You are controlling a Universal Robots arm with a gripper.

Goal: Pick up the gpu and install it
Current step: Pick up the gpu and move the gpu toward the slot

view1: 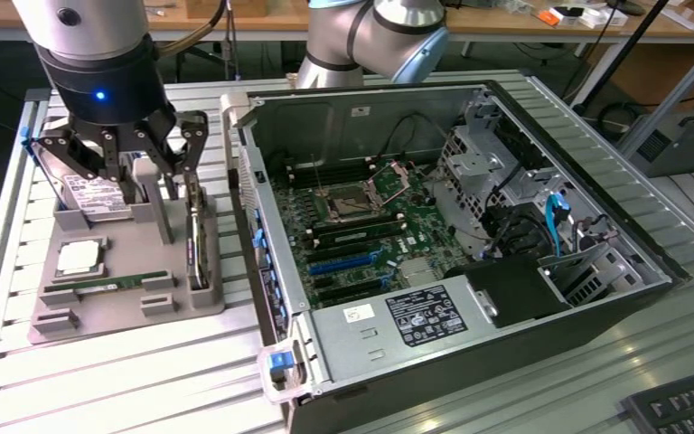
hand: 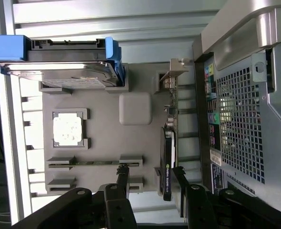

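The gpu (view1: 199, 246) (hand: 168, 162) is a thin, flat, dark rectangular card that stands on its long edge, so it shows as a narrow slat. In the wrist view a black cover with a small green mark runs along one stretch of it, and a bent grey metal bracket caps the end farther from the camera. It sits in a slot of the flat grey plastic holder tray (view1: 130, 312) (hand: 107, 138), along the tray side closest to the open black and silver computer case (view1: 311, 117) (hand: 240, 119). The black pincer (view1: 152, 172) (hand: 151, 183) hangs over the tray with its jaws spread wide and grips nothing. In the wrist view the near end of the card lies in the gap between the two fingers (hand: 123, 179), much closer to the finger on the case side than to the other, and whether that finger touches the card cannot be told. The tray carries one gpu, one boxy silver hard drive (view1: 94, 194) (hand: 64, 71) in blue side brackets at the tray end away from the card's black cover, one square silver processor chip (view1: 79, 258) (hand: 66, 130) in the tray's middle part, and one slim green memory stick (view1: 112, 284) (hand: 95, 163) beside the chip. There is one tray and one computer case, both resting on the slatted aluminium surface (view1: 118, 380) (hand: 107, 19), the case just beside the tray's gpu side.
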